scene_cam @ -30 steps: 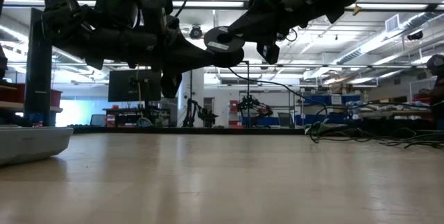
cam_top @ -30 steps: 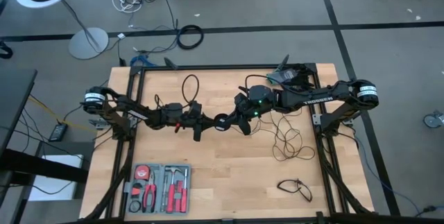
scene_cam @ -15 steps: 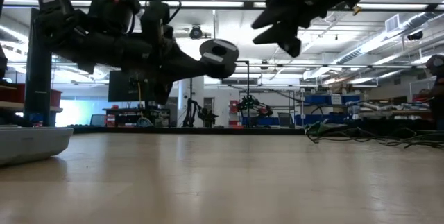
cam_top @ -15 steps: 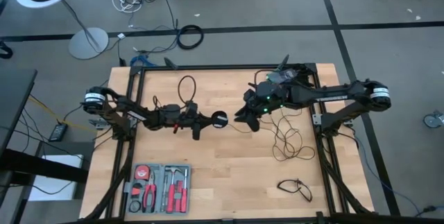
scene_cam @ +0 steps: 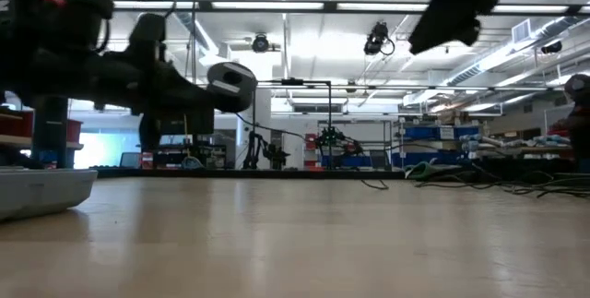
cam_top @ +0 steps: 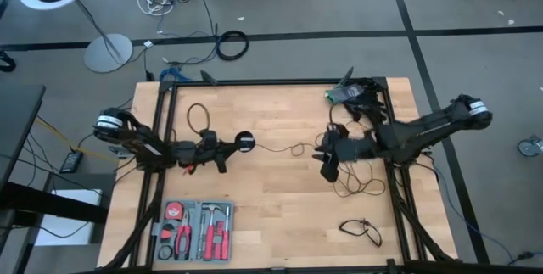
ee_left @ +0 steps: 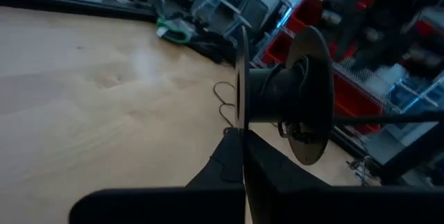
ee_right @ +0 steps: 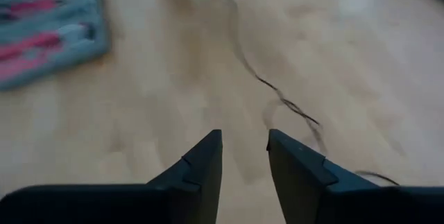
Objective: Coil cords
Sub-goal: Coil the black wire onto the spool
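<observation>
The long black cord (cam_top: 293, 148) lies in waves across the table's middle, from a tangle (cam_top: 355, 179) at the right to its round black disc (cam_top: 244, 142). My left gripper (cam_top: 229, 147) is shut on the disc and holds it above the wood at the left. In the left wrist view the disc is a small spool with two flanges (ee_left: 309, 99). Over the cord, left of the tangle, my right gripper (cam_top: 326, 170) hangs open with only bare table and cord (ee_right: 277, 100) below it. The short cord (cam_top: 361, 230) lies on the wood near the right front corner. My left gripper pinches the thin rim of the disc's nearer flange (ee_left: 241, 116) between its two shut fingers. The fingers reach level from the table's left. The disc (scene_cam: 230, 86) stands on edge, clear of the table, and the cord trails from it toward the right.
A grey tool tray (cam_top: 193, 230) with red-handled tools sits at the front left. A green part and wires (cam_top: 352, 94) lie at the far right corner. Black frame rails (cam_top: 161, 138) run along the table's sides.
My left gripper has drawn back toward the table's left edge and sunk a little, carrying the disc, so the cord now stretches out across the middle. My right gripper has left the disc and swung toward the right edge, tipping downward.
</observation>
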{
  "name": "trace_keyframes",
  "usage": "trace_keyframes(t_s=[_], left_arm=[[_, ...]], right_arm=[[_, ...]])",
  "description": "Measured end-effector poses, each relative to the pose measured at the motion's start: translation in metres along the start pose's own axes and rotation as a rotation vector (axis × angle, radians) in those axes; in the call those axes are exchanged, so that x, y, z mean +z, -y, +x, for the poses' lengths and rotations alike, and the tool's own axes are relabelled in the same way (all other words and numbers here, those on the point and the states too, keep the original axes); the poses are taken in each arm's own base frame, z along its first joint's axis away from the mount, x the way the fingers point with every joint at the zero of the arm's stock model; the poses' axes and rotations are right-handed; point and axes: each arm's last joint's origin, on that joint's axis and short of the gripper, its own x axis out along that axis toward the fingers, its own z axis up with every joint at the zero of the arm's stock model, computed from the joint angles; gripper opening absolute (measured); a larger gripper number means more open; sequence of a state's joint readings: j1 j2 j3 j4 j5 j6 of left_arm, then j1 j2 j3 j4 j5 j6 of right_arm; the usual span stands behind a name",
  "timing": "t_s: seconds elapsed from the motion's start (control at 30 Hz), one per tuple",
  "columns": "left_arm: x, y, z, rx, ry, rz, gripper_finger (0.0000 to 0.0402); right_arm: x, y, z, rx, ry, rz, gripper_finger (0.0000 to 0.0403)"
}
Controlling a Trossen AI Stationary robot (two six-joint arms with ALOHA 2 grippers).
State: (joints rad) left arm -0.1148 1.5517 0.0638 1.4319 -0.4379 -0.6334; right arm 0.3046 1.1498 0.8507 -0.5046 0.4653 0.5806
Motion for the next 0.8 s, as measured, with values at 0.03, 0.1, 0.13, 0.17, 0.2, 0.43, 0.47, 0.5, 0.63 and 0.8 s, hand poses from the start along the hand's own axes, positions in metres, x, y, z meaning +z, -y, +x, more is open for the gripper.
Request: trace_keyframes(t_s=[0.03,0.1,0.13,0.17,0.2,0.43,0.47,0.5,0.63,0.8], left_arm=[[-0.001,0.001,-0.002,0.004,0.006,0.002,0.0000],[-0.003,0.003,-0.006,0.016,0.018,0.022,0.0000],[-0.004,0.005,-0.006,0.022,0.024,0.030,0.0000],[-0.005,0.007,-0.007,0.027,0.028,0.043,0.0000],[-0.006,0.008,-0.008,0.033,0.036,0.055,0.0000],[-0.006,0.022,-0.009,0.073,0.117,0.092,0.0000],[-0.007,0.024,-0.009,0.077,0.123,0.092,0.0000],[-0.007,0.026,-0.008,0.078,0.129,0.088,0.0000],[-0.007,0.033,-0.007,0.067,0.142,0.071,0.0000],[-0.006,0.040,-0.004,0.055,0.154,0.057,0.0000]], right_arm=[[-0.007,-0.005,0.003,-0.028,0.040,0.007,0.0111],[-0.024,-0.013,0.013,-0.069,0.119,0.037,0.0108],[-0.032,-0.017,0.020,-0.075,0.158,0.057,0.0106],[-0.039,-0.021,0.029,-0.065,0.201,0.083,0.0105],[-0.045,-0.024,0.038,-0.046,0.238,0.108,0.0104],[-0.059,-0.037,0.104,0.030,0.381,-0.011,0.0101],[-0.057,-0.039,0.111,0.016,0.386,-0.067,0.0101],[-0.055,-0.040,0.117,-0.004,0.387,-0.125,0.0101],[-0.037,-0.042,0.133,-0.071,0.400,-0.241,0.0101],[-0.020,-0.034,0.146,-0.107,0.386,-0.275,0.0098]])
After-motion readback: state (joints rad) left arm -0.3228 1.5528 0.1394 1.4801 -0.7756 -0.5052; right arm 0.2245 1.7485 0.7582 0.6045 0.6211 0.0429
